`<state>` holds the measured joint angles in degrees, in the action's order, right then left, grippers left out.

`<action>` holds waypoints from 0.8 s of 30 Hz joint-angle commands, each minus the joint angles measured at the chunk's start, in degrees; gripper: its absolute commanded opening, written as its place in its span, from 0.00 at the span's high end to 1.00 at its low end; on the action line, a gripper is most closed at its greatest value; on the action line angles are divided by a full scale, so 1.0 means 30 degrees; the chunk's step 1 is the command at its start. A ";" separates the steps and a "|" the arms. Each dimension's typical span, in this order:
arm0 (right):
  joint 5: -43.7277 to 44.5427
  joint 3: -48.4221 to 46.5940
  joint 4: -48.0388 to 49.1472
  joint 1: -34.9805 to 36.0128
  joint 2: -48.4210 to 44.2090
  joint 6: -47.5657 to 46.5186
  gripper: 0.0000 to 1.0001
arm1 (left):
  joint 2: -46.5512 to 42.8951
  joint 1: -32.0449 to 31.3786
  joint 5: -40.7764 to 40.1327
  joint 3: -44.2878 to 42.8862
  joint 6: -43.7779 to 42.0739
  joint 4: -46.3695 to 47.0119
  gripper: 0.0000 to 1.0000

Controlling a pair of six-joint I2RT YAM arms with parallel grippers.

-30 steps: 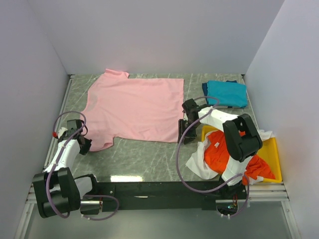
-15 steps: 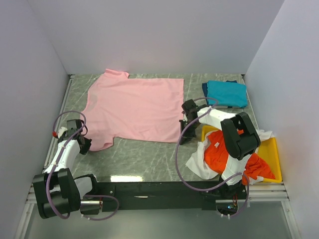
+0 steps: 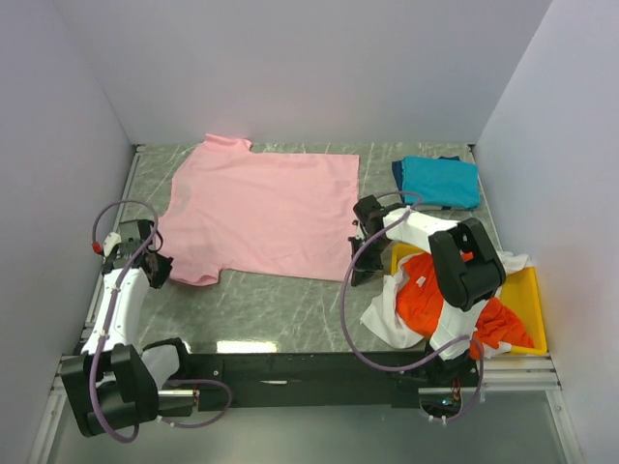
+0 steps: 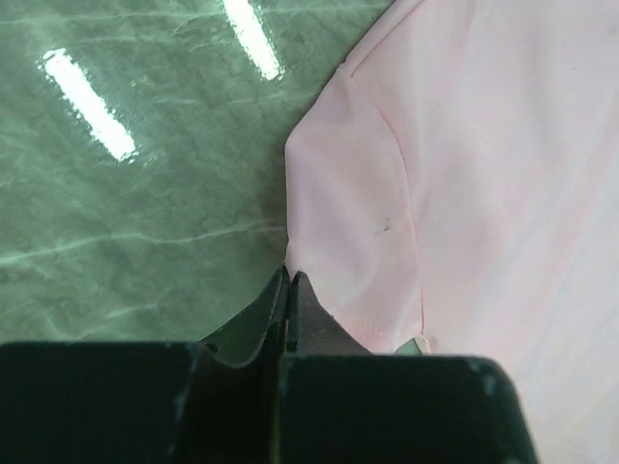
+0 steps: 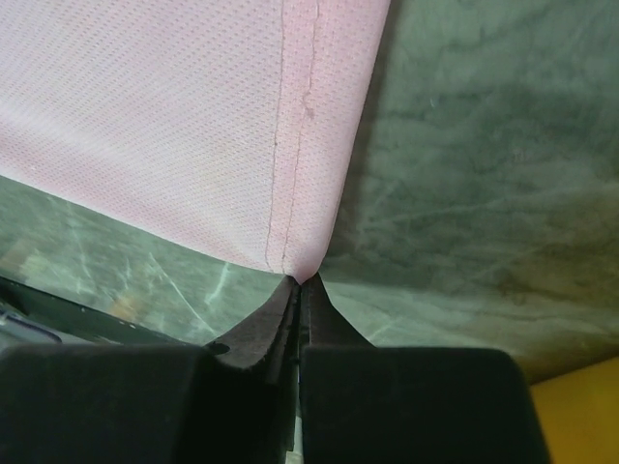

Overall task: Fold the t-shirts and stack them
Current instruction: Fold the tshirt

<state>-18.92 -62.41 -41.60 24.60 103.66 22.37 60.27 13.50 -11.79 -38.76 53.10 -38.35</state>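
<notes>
Pinching with the left gripper (image 4: pixel 288 282), jaws pressed together on the hem of the near sleeve of the light pink t-shirt (image 3: pixel 261 208). Pinching too with the right gripper (image 5: pixel 298 282), jaws closed on the near hem corner, at the end of the stitched seam. Between the two grips, spread flat on the table (image 3: pixel 271 304), collar at the far left, hem to the right. Further right, toward the far corner, a teal-blue t-shirt (image 3: pixel 440 181), already folded into a neat block, just beside the pink hem but apart from it. Nearer, under the right arm, an orange-red t-shirt (image 3: pixel 430 295) and a white t-shirt (image 3: pixel 385 319), crumpled together on a yellow tray (image 3: pixel 530 304) and spilling over its left rim.

By the look of it, at the start of the first fold on the pink shirt: both near corners held, the left one slightly lifted, nothing yet turned over. Next, probably, raise both grips together and carry the near edge toward the far edge. Calls for an even pace to avoid skewing the cloth, enough height to clear the lower layer, and release only with edges aligned. Thin pinch on each side, so some risk of slipping if pulled apart too hard.
</notes>
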 commanded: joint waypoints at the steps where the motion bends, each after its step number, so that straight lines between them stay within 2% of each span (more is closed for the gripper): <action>1: 0.0124 0.0441 -0.1511 0.0033 -0.1356 -0.0455 1.00 | -0.0958 0.0071 0.0267 -0.0994 0.0141 -0.1893 0.99; 7: -0.0081 0.1145 -0.2185 0.0178 -0.1943 -0.0425 1.00 | -0.2627 0.0071 0.0240 -0.1725 0.0610 -0.4001 0.99; 13: 0.0064 0.1585 -0.2917 0.0384 -0.2967 0.0042 1.00 | -0.5204 0.0101 -0.0318 -0.2051 -0.0121 -0.5993 1.00; 19: -0.0023 0.1733 -0.3561 0.0413 -0.4082 0.0687 1.00 | -0.6584 0.0071 0.0766 -0.2078 -0.1380 -0.5647 1.00; 24: 0.1207 0.0155 -0.4265 0.0268 -0.3792 0.0863 1.00 | -0.5210 0.0042 0.1439 -0.2927 -0.2494 -0.3747 1.00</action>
<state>-17.91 -58.15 -51.68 25.36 93.56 24.01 42.70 13.54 -9.45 -43.81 49.10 -54.33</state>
